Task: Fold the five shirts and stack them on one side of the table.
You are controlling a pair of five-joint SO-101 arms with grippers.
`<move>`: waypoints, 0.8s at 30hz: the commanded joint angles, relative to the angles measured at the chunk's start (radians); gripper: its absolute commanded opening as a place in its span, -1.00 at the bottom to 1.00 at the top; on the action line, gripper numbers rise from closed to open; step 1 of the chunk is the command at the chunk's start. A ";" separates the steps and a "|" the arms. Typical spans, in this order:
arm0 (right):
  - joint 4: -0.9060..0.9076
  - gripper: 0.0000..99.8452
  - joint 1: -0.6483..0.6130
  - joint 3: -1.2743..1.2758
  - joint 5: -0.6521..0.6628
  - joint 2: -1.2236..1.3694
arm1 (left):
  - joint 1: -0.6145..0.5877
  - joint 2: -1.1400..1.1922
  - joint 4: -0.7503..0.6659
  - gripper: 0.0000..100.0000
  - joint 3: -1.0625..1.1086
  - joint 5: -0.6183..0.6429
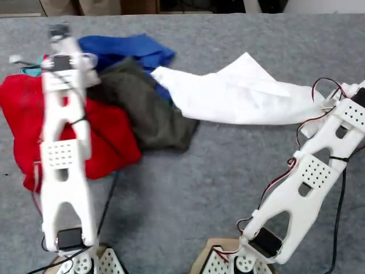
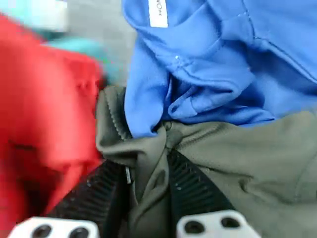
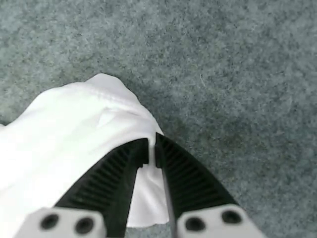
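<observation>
High view of a grey felt-like surface (image 1: 217, 182) with two white arms. A crumpled olive-green shirt (image 1: 145, 108) lies in a heap. A bunched red shirt (image 1: 108, 142) touches it on the left arm's side, and a rumpled blue shirt (image 1: 134, 50) overlaps its far edge. A sliver of teal cloth (image 1: 31, 70) shows beyond the red one, close to the olive. A long white shirt (image 1: 234, 97) begins just beside the olive shirt and stretches away to the right arm (image 1: 311, 171). The left arm (image 1: 61, 160) lies over the red shirt; in the left wrist view its jaws pinch a ridge of olive cloth where it meets the blue shirt. In the right wrist view the right arm's jaws are pressed together on a corner of the white shirt's edge. All the shirts look light, limp and clingy, likely to drag neighbours along. I judge seams, collars and hem corners the surest holds, since a thin pinch of loose cloth may slip.
</observation>
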 commanded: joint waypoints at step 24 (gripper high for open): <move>-0.011 -0.99 -0.196 -0.044 0.265 -0.002 | -0.465 -0.219 0.324 -0.53 -0.298 0.166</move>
